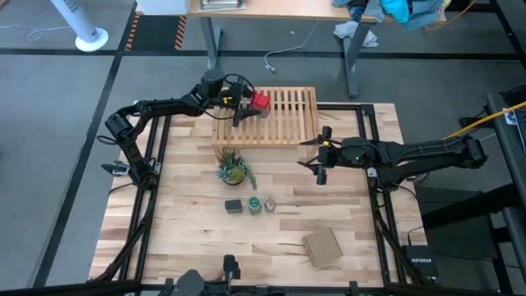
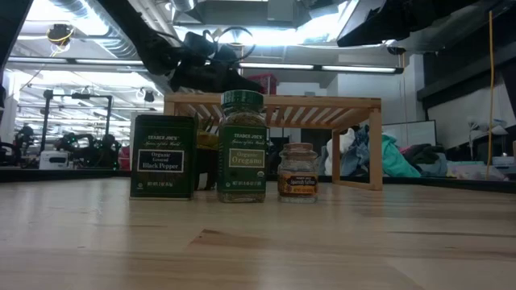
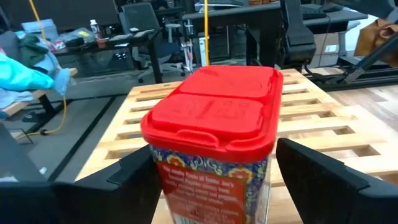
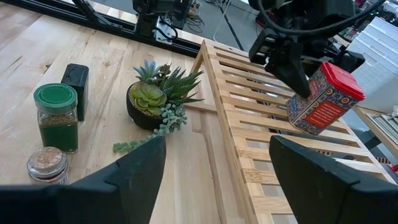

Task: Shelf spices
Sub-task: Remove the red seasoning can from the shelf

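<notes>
Red tin (image 1: 260,101) tilted on shelf (image 1: 283,123) far edge | left hand (image 1: 243,107) astride
</notes>
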`<state>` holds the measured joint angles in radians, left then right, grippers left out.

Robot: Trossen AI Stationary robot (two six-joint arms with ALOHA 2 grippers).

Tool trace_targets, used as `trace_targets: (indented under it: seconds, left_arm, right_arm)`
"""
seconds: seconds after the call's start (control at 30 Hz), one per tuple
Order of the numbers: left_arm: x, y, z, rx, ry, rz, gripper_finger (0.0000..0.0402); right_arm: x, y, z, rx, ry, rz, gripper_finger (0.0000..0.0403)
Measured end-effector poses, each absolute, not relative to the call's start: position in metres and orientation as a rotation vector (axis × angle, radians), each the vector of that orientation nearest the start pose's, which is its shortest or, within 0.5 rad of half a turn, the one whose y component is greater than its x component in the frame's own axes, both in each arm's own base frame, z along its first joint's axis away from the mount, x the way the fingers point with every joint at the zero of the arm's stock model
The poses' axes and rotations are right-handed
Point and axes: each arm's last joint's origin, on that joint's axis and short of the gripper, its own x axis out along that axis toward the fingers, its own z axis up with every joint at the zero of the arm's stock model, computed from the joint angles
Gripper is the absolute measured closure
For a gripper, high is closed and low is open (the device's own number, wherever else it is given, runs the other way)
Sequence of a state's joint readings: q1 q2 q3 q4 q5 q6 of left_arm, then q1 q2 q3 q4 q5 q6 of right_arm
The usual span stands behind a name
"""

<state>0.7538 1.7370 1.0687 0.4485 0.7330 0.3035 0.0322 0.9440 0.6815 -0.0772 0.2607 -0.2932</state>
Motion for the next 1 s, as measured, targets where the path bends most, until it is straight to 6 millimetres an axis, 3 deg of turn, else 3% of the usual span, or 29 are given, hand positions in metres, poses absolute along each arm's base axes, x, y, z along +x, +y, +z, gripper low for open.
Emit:
trace_targets:
  seconds: [0.13,0.33,0.6,0.83,1.0]
  left_arm:
    - [0.296,0.241,0.240,0.178,0.166,-0.002,0.0148]
    - [0.304,0.231,0.240,0.205,0.168,0.000,0.0231]
    - [0.303,0.223,0.254,0.185,0.142,0.001,0.0231]
    - [0.279,0.204,0.294,0.219,0.156,0.035,0.0231]
    - [0.246,0.173,0.322,0.224,0.318,0.137,0.0231]
  right_arm:
    - [0.208,-0.001,0.280,-0.339,0.369,-0.175,0.0111]
    - [0.208,-0.001,0.280,-0.339,0.369,-0.175,0.0111]
    - [0.208,-0.001,0.280,-0.339,0.369,-0.175,0.0111]
    - [0.208,-0.001,0.280,-0.339,0.370,-0.175,0.0111]
    - [0.208,-0.001,0.280,-0.339,0.369,-0.175,0.0111]
